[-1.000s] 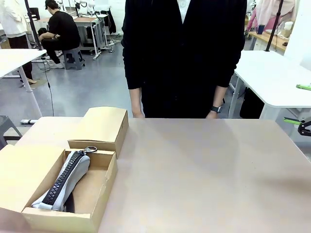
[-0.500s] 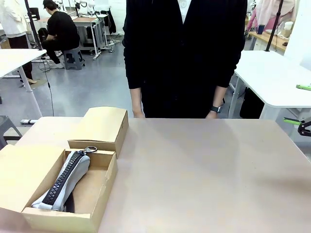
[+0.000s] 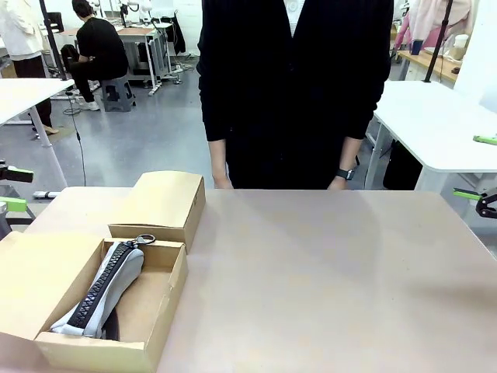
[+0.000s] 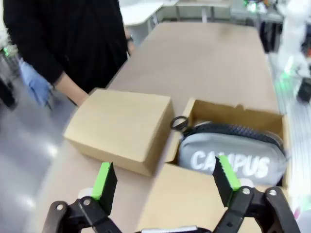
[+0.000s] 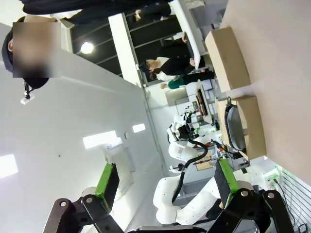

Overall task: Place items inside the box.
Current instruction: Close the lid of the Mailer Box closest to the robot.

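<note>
The robot's left hand [image 3: 9,189], green pads spread wide and empty, edges into sight at the bench's [image 3: 326,272] left side, absent a moment earlier. The grey "CAMPUS" zip case [image 4: 231,158] already lies inside the open brown cardboard box [image 3: 167,284], near left. The right hand [image 5: 165,182] hangs open, well apart; packing looks nearly finished.

Matt cardboard box [image 3: 167,284] holds a grey cloth case [image 3: 109,291] (metal ring).
</note>
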You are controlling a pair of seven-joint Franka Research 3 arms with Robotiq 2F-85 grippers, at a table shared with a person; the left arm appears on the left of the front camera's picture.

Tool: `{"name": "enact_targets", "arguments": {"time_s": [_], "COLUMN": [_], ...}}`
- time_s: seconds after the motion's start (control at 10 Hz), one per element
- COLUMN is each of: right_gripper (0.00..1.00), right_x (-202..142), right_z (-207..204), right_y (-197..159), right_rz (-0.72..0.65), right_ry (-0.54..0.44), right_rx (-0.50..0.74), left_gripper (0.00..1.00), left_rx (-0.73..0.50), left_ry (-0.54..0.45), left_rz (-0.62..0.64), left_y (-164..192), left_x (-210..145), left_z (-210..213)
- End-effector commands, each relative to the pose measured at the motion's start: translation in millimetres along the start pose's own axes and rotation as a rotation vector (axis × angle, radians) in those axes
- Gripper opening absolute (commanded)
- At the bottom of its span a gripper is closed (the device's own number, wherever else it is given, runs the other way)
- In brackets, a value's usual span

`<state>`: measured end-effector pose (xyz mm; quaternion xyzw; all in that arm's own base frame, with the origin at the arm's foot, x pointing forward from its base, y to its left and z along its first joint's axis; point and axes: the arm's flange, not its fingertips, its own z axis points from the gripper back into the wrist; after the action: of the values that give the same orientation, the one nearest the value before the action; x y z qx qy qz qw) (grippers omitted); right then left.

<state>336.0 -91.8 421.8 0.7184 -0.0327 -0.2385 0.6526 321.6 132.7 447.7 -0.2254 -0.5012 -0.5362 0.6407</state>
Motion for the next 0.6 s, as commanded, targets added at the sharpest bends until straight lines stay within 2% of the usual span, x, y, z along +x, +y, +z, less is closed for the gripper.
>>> {"name": "enact_targets", "arguments": {"time_s": [0.0, 0.1, 0.3, 0.4, 0.5], "right_gripper": [1.0, 1.0, 1.0, 1.0, 1.0], "right_x": [-4, -4, -4, -4, -4], "right_z": [2, 2, 2, 2, 2], "right_y": [3, 3, 3, 3, 3], "right_rz": [-0.012, -0.012, -0.012, -0.012, -0.012], "right_ry": [0.009, 0.009, 0.009, 0.009, 0.009], "right_rx": [-0.001, -0.001, -0.001, -0.001, -0.001], "left_gripper": [1.0, 1.0, 1.0, 1.0, 1.0], "left_rx": [0.346, 0.0, 0.0, 0.05, -0.056], "left_ry": [-0.243, 0.0, 0.0, -0.024, 0.05], "left_rz": [-0.546, 0.0, 0.0, -0.1, -0.119], "left_y": [-37, 0, 0, 4, 4], "left_x": [-7, 0, 0, -3, -10], "left_z": [-14, 0, 0, 4, -12]}}
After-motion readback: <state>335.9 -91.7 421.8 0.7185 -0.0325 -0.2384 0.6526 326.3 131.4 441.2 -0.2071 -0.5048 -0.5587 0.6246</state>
